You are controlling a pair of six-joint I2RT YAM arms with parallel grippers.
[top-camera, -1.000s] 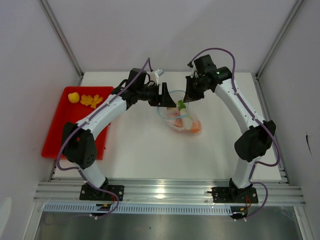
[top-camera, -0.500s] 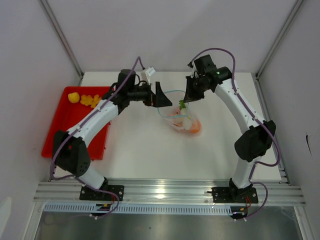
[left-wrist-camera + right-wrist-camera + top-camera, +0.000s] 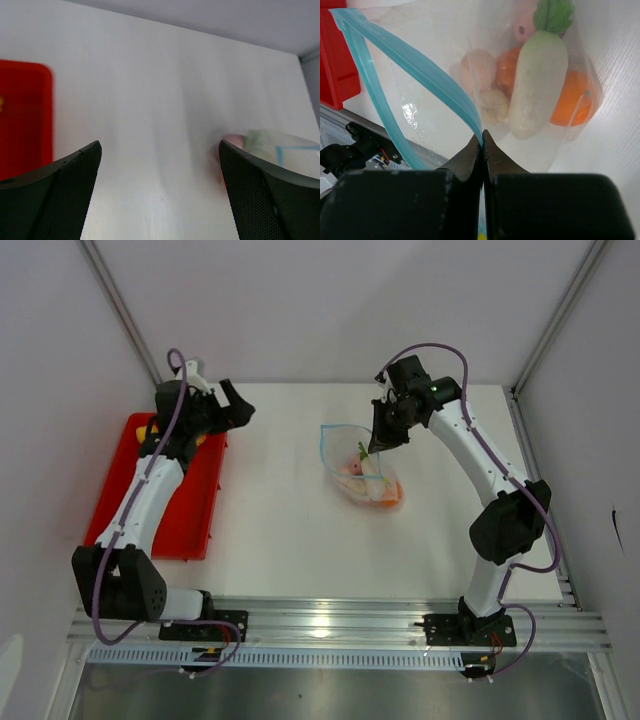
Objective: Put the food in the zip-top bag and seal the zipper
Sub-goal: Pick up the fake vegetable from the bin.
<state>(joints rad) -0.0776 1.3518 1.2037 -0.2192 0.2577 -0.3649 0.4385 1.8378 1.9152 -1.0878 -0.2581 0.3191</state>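
Left end effector (image 3: 236,405), wide, swung to tray (image 3: 190,515) at 9 o'clock, likely reloading; right end effector (image 3: 481,137) pinches zipper (image 3: 420,65).

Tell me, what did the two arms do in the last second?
The left gripper pulled away from the mouth of the zip-top bag and swung left toward the red tray. It now stands open and empty. The right gripper stayed shut on the zipper, holding the mouth up. The bag and the food inside lie where they were.
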